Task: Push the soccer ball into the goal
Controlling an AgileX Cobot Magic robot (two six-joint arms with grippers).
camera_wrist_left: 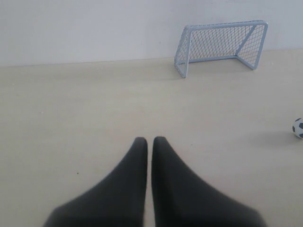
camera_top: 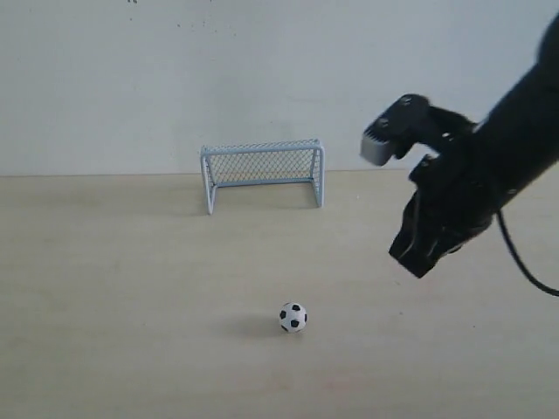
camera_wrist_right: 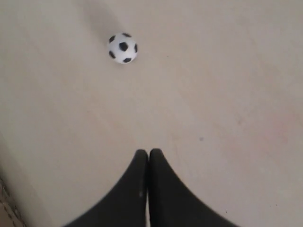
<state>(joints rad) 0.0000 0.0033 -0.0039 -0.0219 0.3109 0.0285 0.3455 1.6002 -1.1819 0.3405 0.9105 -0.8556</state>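
Observation:
The soccer ball [camera_top: 293, 317], white with black patches, rests on the pale wooden table in front of the goal [camera_top: 263, 174], which stands at the back by the wall with its mouth facing the ball. My right gripper [camera_top: 417, 262] hangs above the table to the right of the ball, shut and holding nothing. In the right wrist view the ball [camera_wrist_right: 123, 48] lies well beyond the shut gripper [camera_wrist_right: 148, 152]. The left wrist view shows the left gripper [camera_wrist_left: 149, 140] shut and empty, the goal [camera_wrist_left: 221, 45] far ahead and the ball [camera_wrist_left: 298, 127] at the frame's edge.
The pale wooden table [camera_top: 131, 288] meets a plain white wall [camera_top: 175, 78] just behind the goal. A black cable [camera_top: 522, 266] trails from the right arm. The left arm does not show in the exterior view.

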